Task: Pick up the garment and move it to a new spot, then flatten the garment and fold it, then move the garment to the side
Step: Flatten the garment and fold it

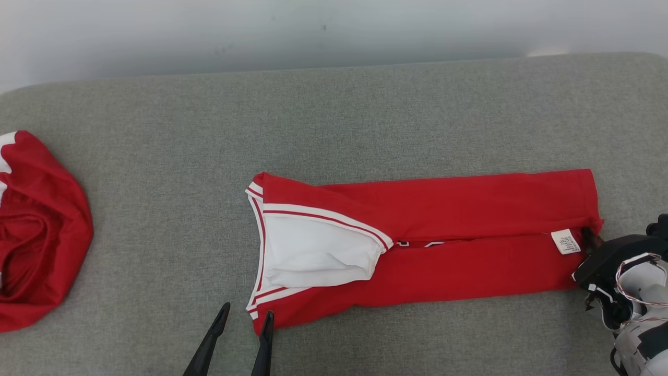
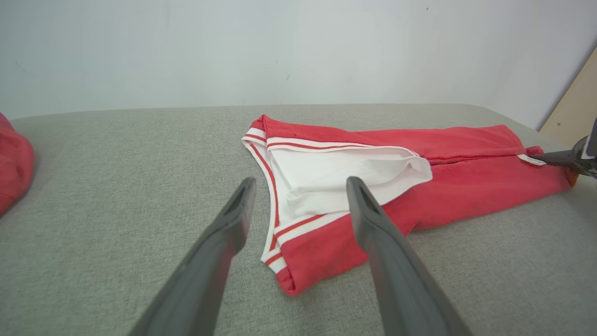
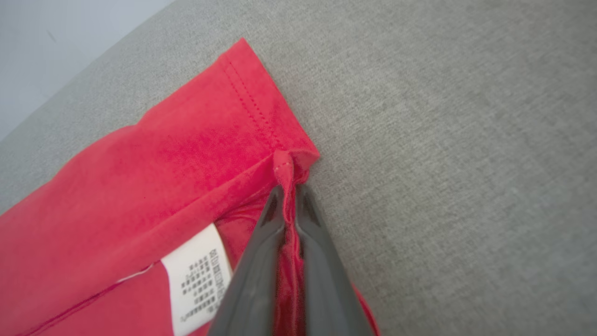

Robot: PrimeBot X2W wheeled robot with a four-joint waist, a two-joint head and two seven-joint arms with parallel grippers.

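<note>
The garment [image 1: 459,245] is a red shirt with white, red-striped trim, folded into a long strip across the grey table; its white lining shows at the left end [image 2: 345,175]. My right gripper [image 3: 290,193] is shut on the red hem at the strip's right end [image 3: 261,121], beside a white care label [image 3: 198,277]; in the head view that gripper [image 1: 589,237] sits at the hem's edge. My left gripper [image 1: 245,316] stands open just off the strip's near left corner, its fingers [image 2: 233,219] straddling the trimmed corner without touching it.
A second red and white cloth [image 1: 36,235] lies bunched at the table's left edge. The grey fabric table [image 1: 334,120] runs to a pale wall behind. A tan board [image 2: 576,105] leans at the far right in the left wrist view.
</note>
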